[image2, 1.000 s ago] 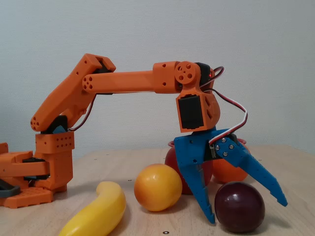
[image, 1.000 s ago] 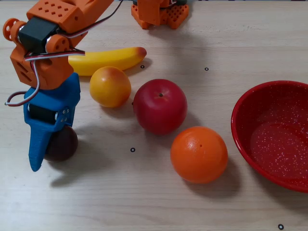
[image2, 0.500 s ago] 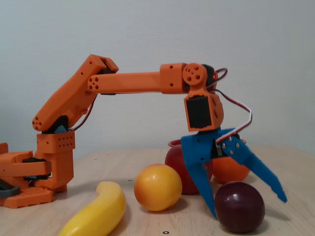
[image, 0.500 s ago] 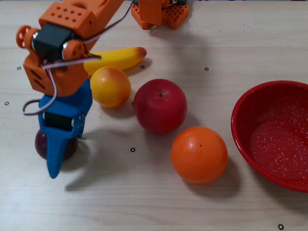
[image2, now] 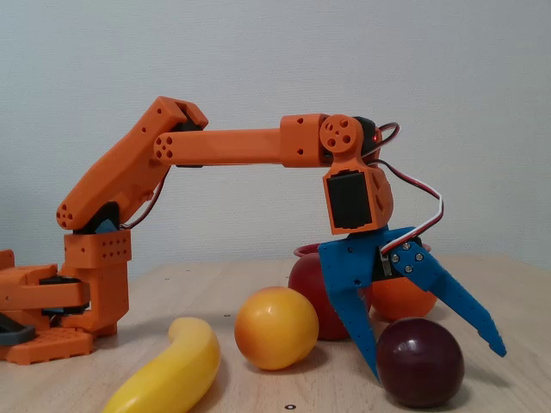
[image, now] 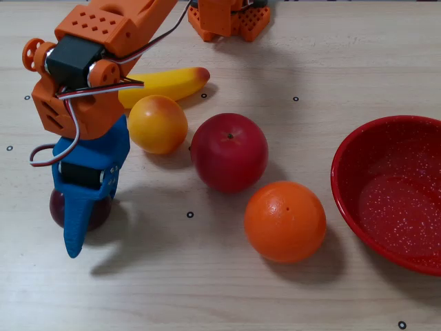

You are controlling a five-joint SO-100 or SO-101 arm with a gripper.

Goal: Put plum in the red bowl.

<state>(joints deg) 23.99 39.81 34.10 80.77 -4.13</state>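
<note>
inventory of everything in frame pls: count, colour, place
plum: 1, dark purple-maroon, lower left of the overhead view, under the gripper
banana: 1, yellow, upper left
peach-like fruit: 1, yellow-orange, just below the banana
apple: 1, red, centre
orange: 1, orange, lower centre
red bowl: 1, red with white speckles, right edge
table: 1, light wood
arm: 1, orange
gripper: 1, blue, open, fingers straddling the plum

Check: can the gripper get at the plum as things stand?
Probably yes. The gripper is open, with its blue fingers straddling the plum on the table. The yellow-orange fruit sits apart, so nothing seems to block closing.
</note>
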